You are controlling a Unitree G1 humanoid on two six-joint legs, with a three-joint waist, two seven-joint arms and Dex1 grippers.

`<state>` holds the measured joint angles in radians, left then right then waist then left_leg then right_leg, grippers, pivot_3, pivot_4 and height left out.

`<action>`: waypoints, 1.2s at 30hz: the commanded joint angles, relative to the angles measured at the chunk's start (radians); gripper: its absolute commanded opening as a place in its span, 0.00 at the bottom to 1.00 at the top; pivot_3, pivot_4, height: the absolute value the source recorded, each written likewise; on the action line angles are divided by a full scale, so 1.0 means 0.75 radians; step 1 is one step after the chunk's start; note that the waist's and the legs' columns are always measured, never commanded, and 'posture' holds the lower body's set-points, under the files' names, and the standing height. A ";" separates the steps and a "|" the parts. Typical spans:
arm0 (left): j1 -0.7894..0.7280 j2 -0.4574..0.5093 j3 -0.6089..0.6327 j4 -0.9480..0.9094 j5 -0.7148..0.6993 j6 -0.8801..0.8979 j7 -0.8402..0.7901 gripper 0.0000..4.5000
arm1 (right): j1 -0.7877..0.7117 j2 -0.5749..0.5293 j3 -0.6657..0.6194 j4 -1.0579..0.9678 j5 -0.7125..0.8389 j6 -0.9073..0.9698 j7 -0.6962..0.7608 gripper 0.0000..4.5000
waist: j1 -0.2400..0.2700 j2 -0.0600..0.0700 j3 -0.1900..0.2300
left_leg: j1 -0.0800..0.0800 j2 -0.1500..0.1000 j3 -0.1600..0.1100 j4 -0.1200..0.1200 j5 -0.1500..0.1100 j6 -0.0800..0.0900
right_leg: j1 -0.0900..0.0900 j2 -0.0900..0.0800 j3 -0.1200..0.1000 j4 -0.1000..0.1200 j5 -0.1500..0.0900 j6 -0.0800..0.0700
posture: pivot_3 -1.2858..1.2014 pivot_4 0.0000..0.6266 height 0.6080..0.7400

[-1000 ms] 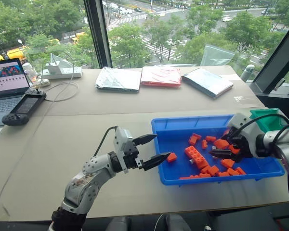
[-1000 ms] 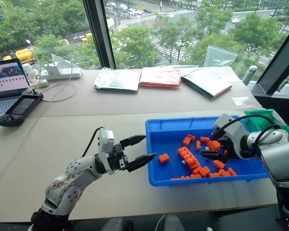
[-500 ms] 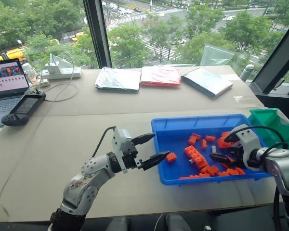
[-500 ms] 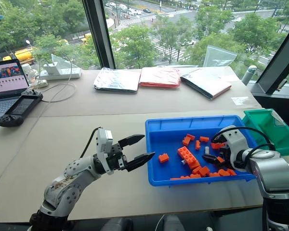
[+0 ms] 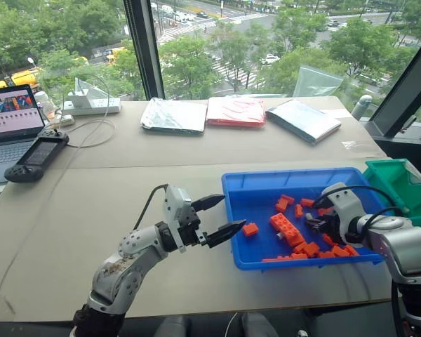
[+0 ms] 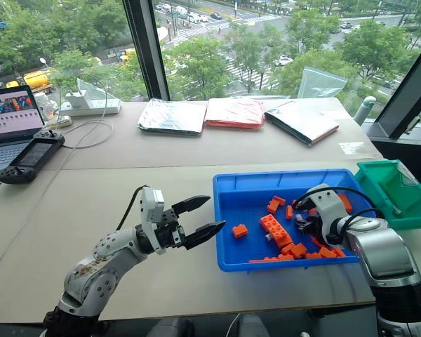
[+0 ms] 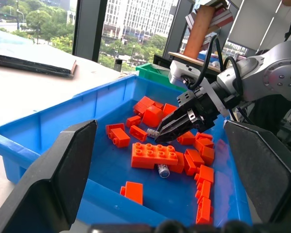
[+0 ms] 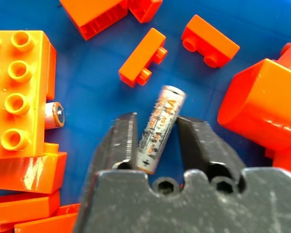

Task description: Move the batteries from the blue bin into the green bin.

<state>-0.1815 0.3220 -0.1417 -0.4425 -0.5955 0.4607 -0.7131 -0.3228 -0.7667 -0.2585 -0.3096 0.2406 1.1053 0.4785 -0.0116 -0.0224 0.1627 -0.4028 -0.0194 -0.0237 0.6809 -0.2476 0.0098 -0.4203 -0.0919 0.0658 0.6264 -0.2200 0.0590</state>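
Right wrist view: a cylindrical silver battery (image 8: 161, 127) is pinched between the black fingers of the right gripper (image 8: 157, 145), above the glossy blue bin (image 5: 245, 186), among studded orange plastic bricks (image 8: 20, 94). A second battery (image 8: 53, 115) is seen beside a brick. The left gripper (image 5: 216, 217) is held wide open, empty, over the matte worktop (image 5: 112, 196). The slant-walled green bin (image 5: 400, 189) stands just beside the blue bin.
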 commanded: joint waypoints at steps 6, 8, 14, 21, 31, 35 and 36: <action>-0.022 -0.001 -0.014 -0.020 -0.009 -0.046 -0.071 1.00 | -0.153 0.080 -0.288 -0.017 -0.139 -0.157 -0.353 0.06 | -0.001 0.000 0.000 | 0.000 0.000 0.000 0.000 0.000 0.000 | 0.000 0.000 0.000 0.000 0.000 0.000 | 0.52 0.24 1.00; -0.029 0.000 -0.019 -0.014 -0.009 -0.047 -0.088 1.00 | -0.176 0.072 -0.298 0.059 -0.208 -0.156 -0.456 0.06 | 0.001 0.000 0.000 | 0.000 0.000 0.001 0.000 0.000 0.000 | 0.000 0.000 0.000 0.000 0.000 0.000 | 0.52 0.24 1.00; -0.044 0.006 -0.029 0.005 -0.014 -0.051 -0.147 1.00 | -0.234 0.089 -0.298 0.221 -0.311 -0.178 -0.630 0.06 | -0.002 0.000 0.000 | 0.000 0.000 0.004 -0.001 0.000 0.000 | -0.001 0.000 0.000 0.000 0.000 0.000 | 0.52 0.24 1.00; -0.070 0.058 -0.056 0.037 0.009 -0.087 -0.272 1.00 | -0.271 0.089 -0.267 0.323 -0.339 -0.242 -0.678 0.06 | -0.009 0.001 -0.001 | 0.000 0.001 0.007 -0.001 0.000 0.000 | 0.000 0.001 0.001 0.000 0.000 0.000 | 0.52 0.24 1.00; -0.070 0.045 -0.053 0.047 0.009 -0.101 -0.280 1.00 | -0.301 0.100 -0.311 0.340 -0.319 -0.356 -0.719 0.77 | -0.006 0.001 -0.001 | -0.001 0.001 0.011 -0.001 0.000 0.000 | -0.001 0.000 0.001 -0.001 0.000 0.000 | 0.52 0.24 1.00; -0.063 0.052 -0.046 0.042 0.002 -0.094 -0.282 1.00 | -0.327 0.099 -0.252 0.237 -0.184 -0.438 -0.519 0.99 | -0.010 0.001 -0.001 | -0.001 0.001 0.011 -0.001 0.000 0.000 | -0.001 0.000 0.001 -0.001 0.000 0.000 | 0.52 0.24 1.00; -0.062 0.053 -0.044 0.041 0.000 -0.093 -0.282 1.00 | -0.319 0.087 -0.224 0.204 -0.147 -0.435 -0.446 0.99 | -0.013 0.001 -0.001 | 0.000 0.001 0.011 -0.002 0.000 0.000 | -0.001 0.001 0.001 -0.001 0.000 0.000 | 0.52 0.24 1.00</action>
<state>-0.2281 0.3615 -0.1788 -0.3917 -0.5875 0.4123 -0.9167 -0.5458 -0.6811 -0.4478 -0.0745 0.0662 0.8130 0.0414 -0.0210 -0.0217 0.1623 -0.4029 -0.0182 -0.0157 0.6794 -0.2476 0.0099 -0.4208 -0.0906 0.0667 0.6256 -0.2200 0.0588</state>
